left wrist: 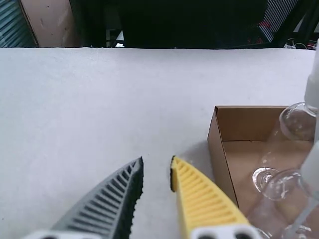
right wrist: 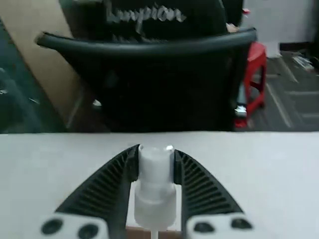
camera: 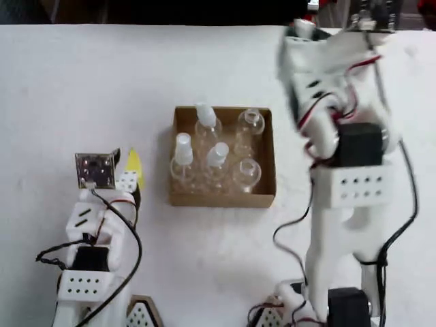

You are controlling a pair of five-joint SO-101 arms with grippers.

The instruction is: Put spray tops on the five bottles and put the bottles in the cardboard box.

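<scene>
I count 5 bottles (camera: 246,172) standing inside the cardboard box (camera: 221,199) at the middle of the tabletop (camera: 82,82). 3 wear spray tops (camera: 182,144); the 2 on the side nearest the right arm are bare-necked. My right gripper (right wrist: 155,152), raised over the tabletop, has its fingers (right wrist: 199,189) pinching another spray top (right wrist: 155,184). My left gripper (left wrist: 156,172) sits low beside the box, its fingers spread, nothing between.

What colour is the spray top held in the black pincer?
White. The spray top shows best in the right wrist view.
</scene>
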